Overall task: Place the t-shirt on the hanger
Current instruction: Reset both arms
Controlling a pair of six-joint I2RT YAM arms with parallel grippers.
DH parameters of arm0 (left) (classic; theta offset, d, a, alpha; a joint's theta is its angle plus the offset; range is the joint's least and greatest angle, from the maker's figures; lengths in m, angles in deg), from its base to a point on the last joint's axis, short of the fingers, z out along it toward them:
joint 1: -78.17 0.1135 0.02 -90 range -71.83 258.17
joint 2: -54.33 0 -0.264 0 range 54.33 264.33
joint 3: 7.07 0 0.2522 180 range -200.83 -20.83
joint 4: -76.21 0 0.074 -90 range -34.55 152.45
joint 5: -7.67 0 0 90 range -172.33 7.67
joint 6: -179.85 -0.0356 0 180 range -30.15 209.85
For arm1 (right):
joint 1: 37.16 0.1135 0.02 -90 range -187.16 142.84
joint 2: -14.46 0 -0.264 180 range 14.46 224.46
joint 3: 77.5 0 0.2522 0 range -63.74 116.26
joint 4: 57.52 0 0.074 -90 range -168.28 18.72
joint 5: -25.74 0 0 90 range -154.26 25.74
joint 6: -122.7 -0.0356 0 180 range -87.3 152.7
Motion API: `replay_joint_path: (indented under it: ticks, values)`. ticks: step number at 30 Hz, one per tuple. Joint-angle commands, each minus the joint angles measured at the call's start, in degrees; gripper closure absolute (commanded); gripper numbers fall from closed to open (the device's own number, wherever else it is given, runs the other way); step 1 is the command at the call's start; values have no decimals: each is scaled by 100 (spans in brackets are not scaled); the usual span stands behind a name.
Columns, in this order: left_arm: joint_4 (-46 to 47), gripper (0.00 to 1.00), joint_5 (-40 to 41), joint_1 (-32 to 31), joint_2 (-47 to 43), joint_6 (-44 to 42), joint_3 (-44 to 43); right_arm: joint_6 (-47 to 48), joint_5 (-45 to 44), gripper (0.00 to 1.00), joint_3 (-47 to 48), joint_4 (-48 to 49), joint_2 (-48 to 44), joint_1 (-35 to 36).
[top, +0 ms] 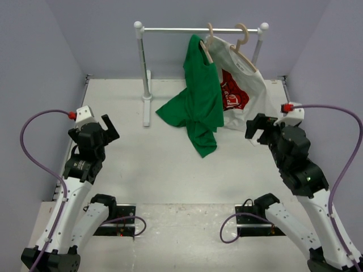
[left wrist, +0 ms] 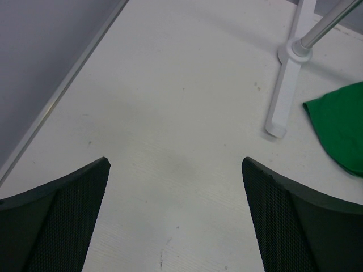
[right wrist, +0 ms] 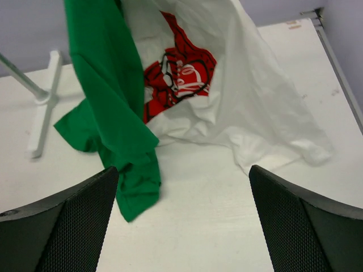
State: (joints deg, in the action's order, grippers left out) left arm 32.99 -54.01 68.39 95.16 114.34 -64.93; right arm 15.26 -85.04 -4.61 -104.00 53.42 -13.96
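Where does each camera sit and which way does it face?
Top external: above, behind the bases, looking down on rack, table, both arms.
Left wrist: on left gripper, facing table and rack foot; its fingers show.
Right wrist: on right gripper, facing green t-shirt, white t-shirt; its fingers show.
Both wrists share the rack foot and green t-shirt.

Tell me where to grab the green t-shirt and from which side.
Grip the t-shirt by its lower tail, which trails on the table, from the right side with the right tool: that end lies free and nearest it.
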Motion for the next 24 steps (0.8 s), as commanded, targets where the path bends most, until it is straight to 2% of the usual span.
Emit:
replay_joint_path:
  ticks: [1,4,8,24]
  values:
    - [-46,0,328,-30,30,-8,-218,-316,-914,1,-662,-262,-867,-9]
    - [184,0,290,-49,31,-97,26,-217,-1155,1,-966,-221,-1397,-9]
    - [296,0,-3,-89,1,-211,250,-216,-1167,1,-1148,-210,-1659,-9]
    - [432,0,-216,-305,-224,-394,383,-534,-1236,1,-1334,-183,-1356,-9]
